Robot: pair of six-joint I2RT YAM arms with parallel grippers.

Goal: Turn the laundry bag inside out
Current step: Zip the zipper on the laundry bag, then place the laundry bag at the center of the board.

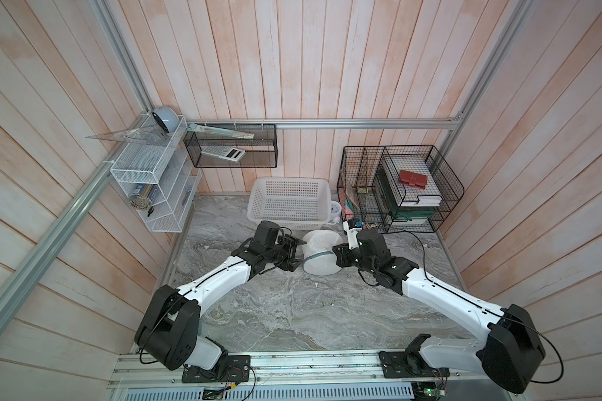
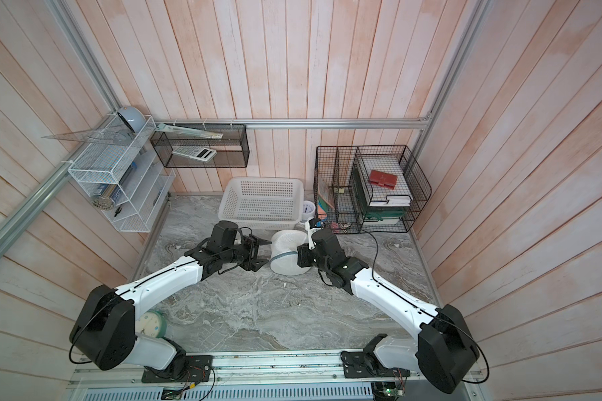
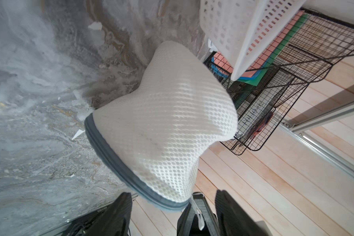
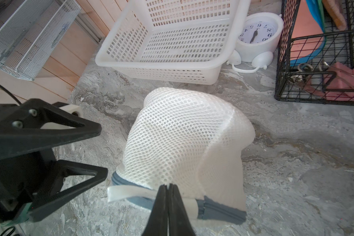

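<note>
In both top views the small, dome-shaped white mesh laundry bag [image 1: 322,251], trimmed with a dark grey rim, sits between the two arms. It is held up by the right end effector above the grey marbled tabletop [image 1: 292,312], just in front of the rigid white perforated plastic basket [image 1: 258,194]. The left end effector [image 2: 266,252] stands spread just beside the bag and grips nothing. The right end effector [image 1: 337,256] lies against the bag's opposite side, with its tips hidden there.

In the left wrist view the bag [image 3: 166,122] is a full, puffed mesh form with no part visibly tucked inward. The grey rim [image 3: 119,163] runs along its near edge. The left arm's own fingers [image 3: 114,214] stand wide apart on either side.

In the right wrist view the right end effector [image 4: 169,187] is pressed together and pinches the bag at its rim, next to a white fabric tab [image 4: 127,194]. A raised seam [image 4: 229,122] crosses the outer mesh.

A seam ridge and a tab showing on the outside suggest the inner face is now outward, so the turning looks largely done, though I cannot confirm it. What seems left is smoothing the creased rim near the pinch and letting go.
</note>
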